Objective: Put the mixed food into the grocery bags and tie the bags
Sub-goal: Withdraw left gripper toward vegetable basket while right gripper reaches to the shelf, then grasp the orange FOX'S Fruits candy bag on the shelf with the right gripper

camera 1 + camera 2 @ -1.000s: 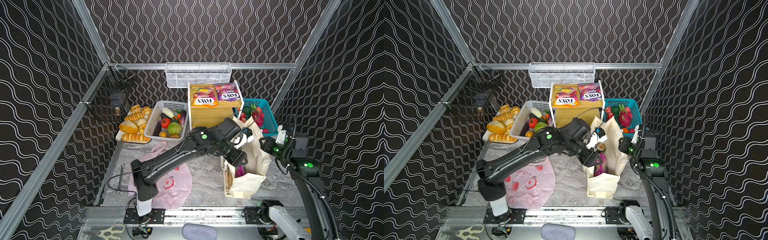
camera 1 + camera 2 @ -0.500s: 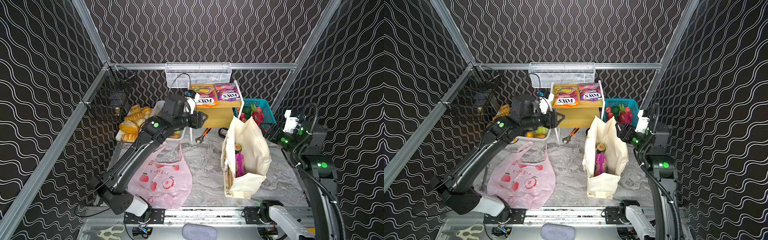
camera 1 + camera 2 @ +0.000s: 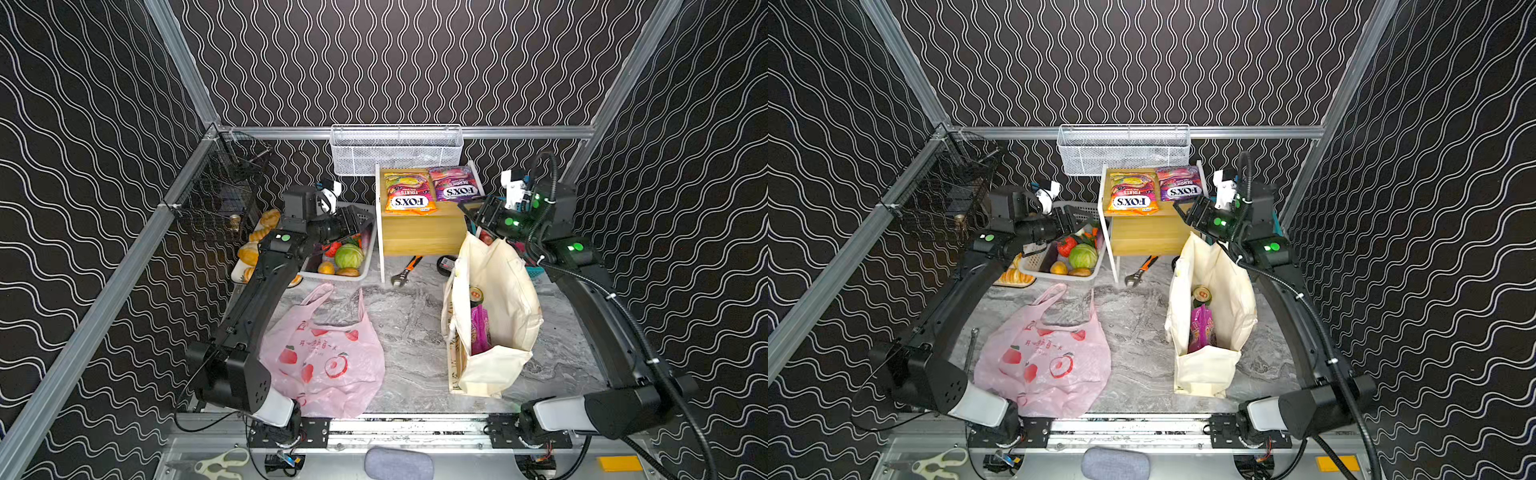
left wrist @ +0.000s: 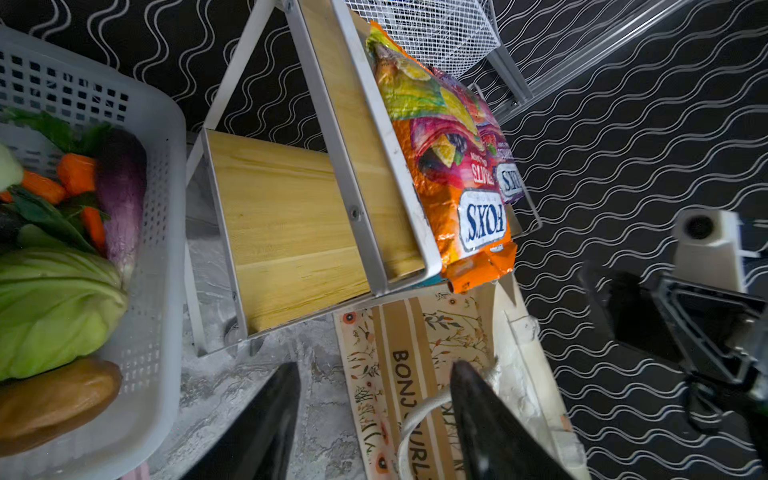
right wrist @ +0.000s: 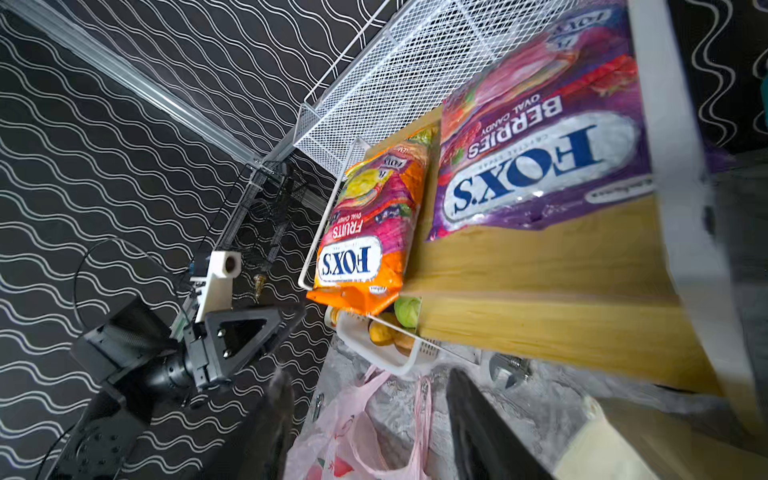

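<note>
1. Left wrist view: the left tool point(image 4: 374, 365) has its two dark fingers spread apart with nothing between them. Beyond them are the bench point(image 4: 232, 386) and the lettered side panel of the cream tote point(image 4: 407, 374).
2. Right wrist view: the right tool point(image 5: 370, 374) is also parted and empty, and it faces the wooden shelf point(image 5: 540, 291).
3. In both top views the left tool hangs over the white basket point(image 3: 332, 277). The right tool is raised at the shelf's right edge, near the tote's top rim.
4. The orange-yellow FOX'S packet point(image 3: 409, 193) and a purple snack packet point(image 3: 453, 187) lie side by side on top of the shelf.
5. The tote stands open on the right of the bench, with a green can point(image 3: 476, 294) and a second purple packet point(image 3: 480, 328) inside it.
6. The green cabbage point(image 3: 349, 256), red tomato-like vegetable point(image 3: 332, 248), yellow vegetable point(image 3: 326, 268) and brown vegetable point(image 3: 348, 272) sit in the white basket.
7. The pink plastic bag point(image 3: 328, 357) lies flat on the bench, left of the tote, with its loop handles toward the basket.
</note>
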Robot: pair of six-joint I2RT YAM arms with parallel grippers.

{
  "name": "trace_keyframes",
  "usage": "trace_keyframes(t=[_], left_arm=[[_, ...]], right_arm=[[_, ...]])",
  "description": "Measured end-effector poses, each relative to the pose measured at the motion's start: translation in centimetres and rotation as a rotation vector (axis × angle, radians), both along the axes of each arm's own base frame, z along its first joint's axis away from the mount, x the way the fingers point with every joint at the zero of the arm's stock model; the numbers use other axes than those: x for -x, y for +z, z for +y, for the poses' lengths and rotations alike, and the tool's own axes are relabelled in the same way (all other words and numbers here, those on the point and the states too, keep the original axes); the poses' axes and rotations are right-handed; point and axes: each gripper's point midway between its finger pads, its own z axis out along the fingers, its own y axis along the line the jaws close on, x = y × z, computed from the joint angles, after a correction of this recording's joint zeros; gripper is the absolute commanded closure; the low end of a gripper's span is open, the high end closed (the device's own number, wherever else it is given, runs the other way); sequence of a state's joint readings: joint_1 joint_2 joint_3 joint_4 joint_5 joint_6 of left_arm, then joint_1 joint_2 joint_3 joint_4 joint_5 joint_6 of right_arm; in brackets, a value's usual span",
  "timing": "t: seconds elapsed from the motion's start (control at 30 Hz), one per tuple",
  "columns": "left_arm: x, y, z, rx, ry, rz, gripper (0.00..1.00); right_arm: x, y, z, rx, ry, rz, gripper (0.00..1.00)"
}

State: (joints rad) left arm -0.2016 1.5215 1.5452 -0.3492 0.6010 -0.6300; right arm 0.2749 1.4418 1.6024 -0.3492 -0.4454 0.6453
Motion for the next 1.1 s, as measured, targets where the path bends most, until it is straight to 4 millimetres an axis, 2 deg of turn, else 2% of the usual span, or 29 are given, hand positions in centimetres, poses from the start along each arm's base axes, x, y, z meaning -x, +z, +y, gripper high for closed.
trace_keyframes(t=[0.17, 0.37, 0.47, 0.57, 0.7, 0.8, 0.9, 1.03, 1.1], left_arm=[[-0.2, 0.4, 0.8, 0.014, -0.009, -0.015, 0.28], [0.1, 0.1, 2.0, -0.051, 0.012, -0.03, 0.27], [0.2, 0.1, 2.3, -0.067, 0.02, -0.034, 0.26], [0.2, -0.3, 2.6, -0.085, 0.032, -0.031, 0.26], [0.3, -0.4, 2.8, -0.092, 0.034, -0.03, 0.26], [0.5, -0.4, 3.0, -0.097, 0.041, -0.028, 0.26], [0.5, -0.4, 3.2, -0.101, 0.047, -0.023, 0.26], [0.9, -0.3, 3.4, -0.106, 0.055, -0.022, 0.27], [1.2, -0.4, 3.5, -0.108, 0.059, -0.019, 0.27]], right_arm=[[-3.0, -0.9, 2.4, -0.034, -0.009, 0.048, 0.44], [-5.4, -2.3, 5.1, -0.051, -0.009, 0.102, 0.47], [-6.3, -3.2, 5.3, -0.049, -0.039, 0.122, 0.53], [-7.0, -4.2, 5.6, -0.046, -0.061, 0.146, 0.53], [-7.3, -4.3, 6.2, -0.048, -0.06, 0.139, 0.54], [-7.6, -4.4, 6.7, -0.054, -0.054, 0.135, 0.58], [-7.8, -4.6, 7.0, -0.054, -0.049, 0.135, 0.67], [-7.7, -5.1, 7.3, -0.052, -0.04, 0.149, 0.86], [-7.5, -5.1, 7.5, -0.052, -0.029, 0.155, 0.91]])
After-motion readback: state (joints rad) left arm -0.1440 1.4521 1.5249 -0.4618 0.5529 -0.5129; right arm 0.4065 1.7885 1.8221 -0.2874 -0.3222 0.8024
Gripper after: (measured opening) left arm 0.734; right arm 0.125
